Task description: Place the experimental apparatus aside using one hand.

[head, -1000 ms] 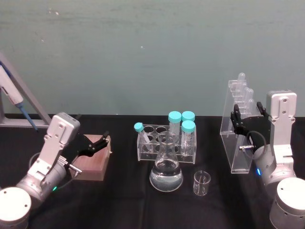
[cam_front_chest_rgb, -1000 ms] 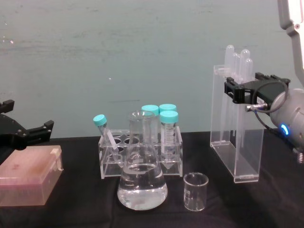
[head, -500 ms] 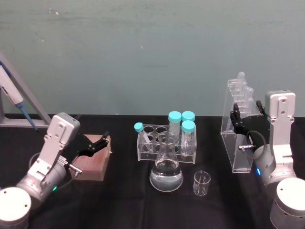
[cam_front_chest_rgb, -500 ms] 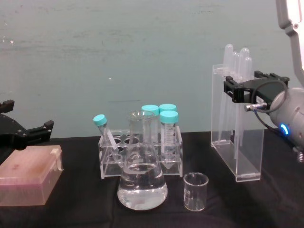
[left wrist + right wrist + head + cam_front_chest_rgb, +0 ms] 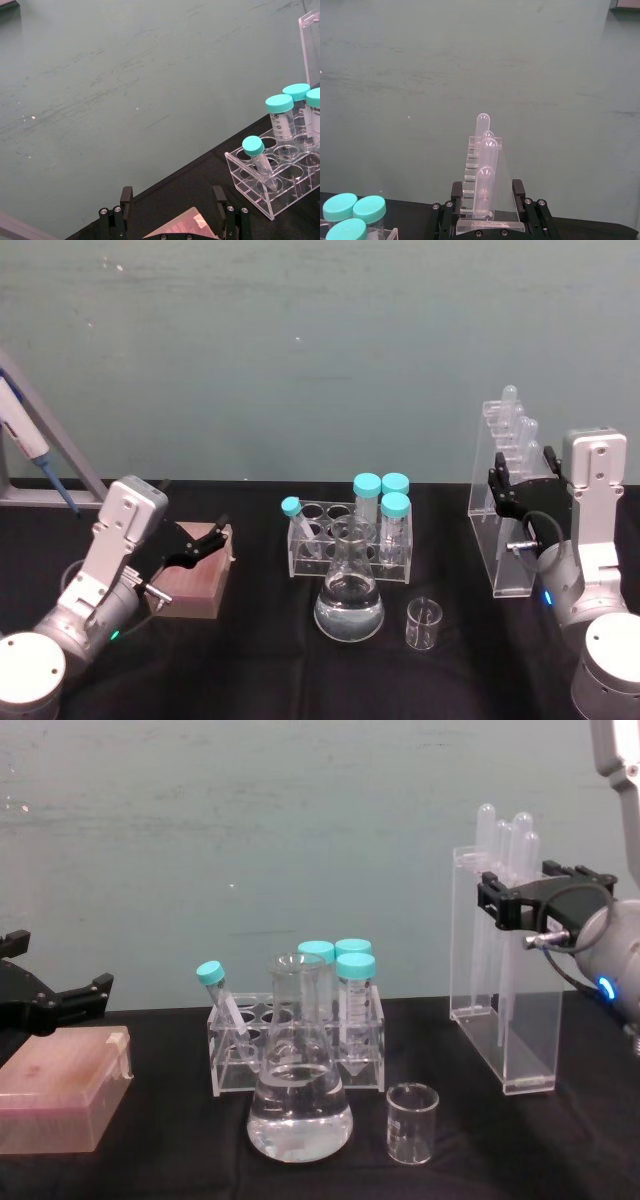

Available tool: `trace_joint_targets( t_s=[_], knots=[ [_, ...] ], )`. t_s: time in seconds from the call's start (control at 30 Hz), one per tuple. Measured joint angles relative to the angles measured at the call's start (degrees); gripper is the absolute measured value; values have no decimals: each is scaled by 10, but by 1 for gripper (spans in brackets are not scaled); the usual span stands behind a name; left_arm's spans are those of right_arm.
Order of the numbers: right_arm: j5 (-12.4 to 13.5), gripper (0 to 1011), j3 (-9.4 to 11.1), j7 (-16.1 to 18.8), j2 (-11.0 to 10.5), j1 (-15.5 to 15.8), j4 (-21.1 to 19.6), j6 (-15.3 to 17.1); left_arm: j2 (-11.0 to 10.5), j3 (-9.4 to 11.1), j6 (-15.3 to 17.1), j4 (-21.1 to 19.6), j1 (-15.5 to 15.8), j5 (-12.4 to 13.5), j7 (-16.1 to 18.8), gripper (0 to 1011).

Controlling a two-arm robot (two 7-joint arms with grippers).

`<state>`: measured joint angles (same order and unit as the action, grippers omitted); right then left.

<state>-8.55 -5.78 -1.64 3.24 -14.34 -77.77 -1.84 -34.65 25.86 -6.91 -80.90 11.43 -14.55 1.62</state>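
acrylic stand (image 5: 505, 1020) pinched by fingers of right gripper (image 5: 495, 903) (left gripper (image 5: 212, 538), fingers spread, near pink box (image 5: 60, 1085)).

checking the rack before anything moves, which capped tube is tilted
The lone tube at the rack's left end; it leans, the other three stand upright.

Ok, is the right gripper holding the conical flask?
No, the right gripper clamps the tall acrylic stand, while the conical flask stands untouched.
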Motion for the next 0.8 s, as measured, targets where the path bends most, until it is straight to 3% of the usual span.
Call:
trace_joint_targets(
  t_s=[0.8],
  knots=[
    [4,609,22,3,-17,-2,-1,-14,0,0,0,0,0,0,0,1000]
  ],
)
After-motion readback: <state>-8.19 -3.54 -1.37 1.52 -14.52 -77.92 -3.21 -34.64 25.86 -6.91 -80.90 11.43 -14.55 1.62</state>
